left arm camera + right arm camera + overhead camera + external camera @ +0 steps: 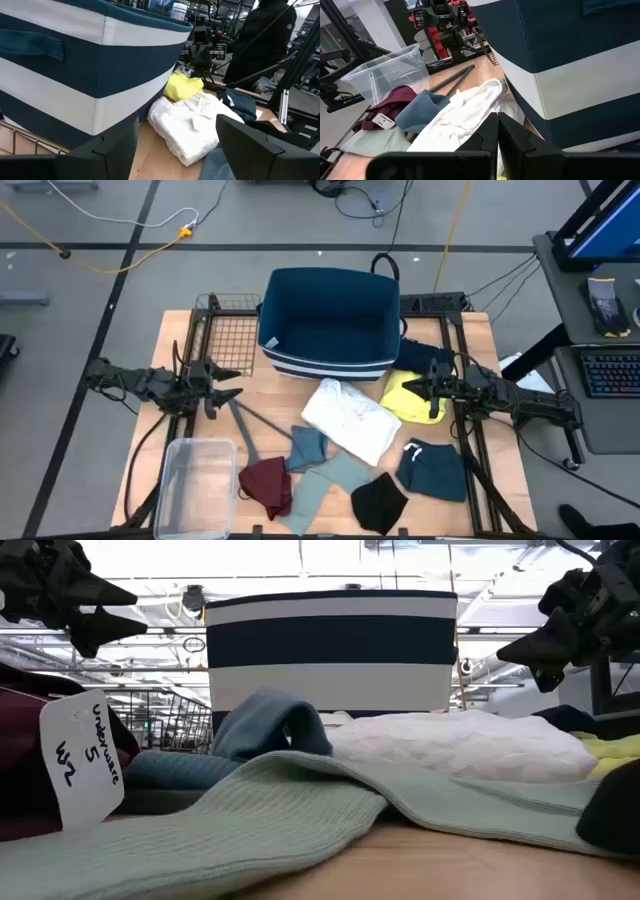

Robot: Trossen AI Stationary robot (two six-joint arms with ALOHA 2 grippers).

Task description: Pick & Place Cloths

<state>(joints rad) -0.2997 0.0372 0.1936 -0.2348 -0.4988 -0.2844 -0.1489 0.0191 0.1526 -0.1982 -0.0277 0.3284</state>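
Several small cloths lie loose on the wooden table in front of a navy-and-white striped basket. They are white, yellow, blue, maroon, grey-green, black and dark teal, with navy beside the basket. My left gripper hangs open above the table's left side, left of the white cloth. My right gripper is shut and empty. It hovers over the yellow cloth, raised clear of the table.
A clear plastic bin stands at the near left corner. A thin grey strip of cloth lies between the bin and the cloths. A wire grid lies left of the basket. The maroon cloth carries a paper tag. A person stands beyond the right side.
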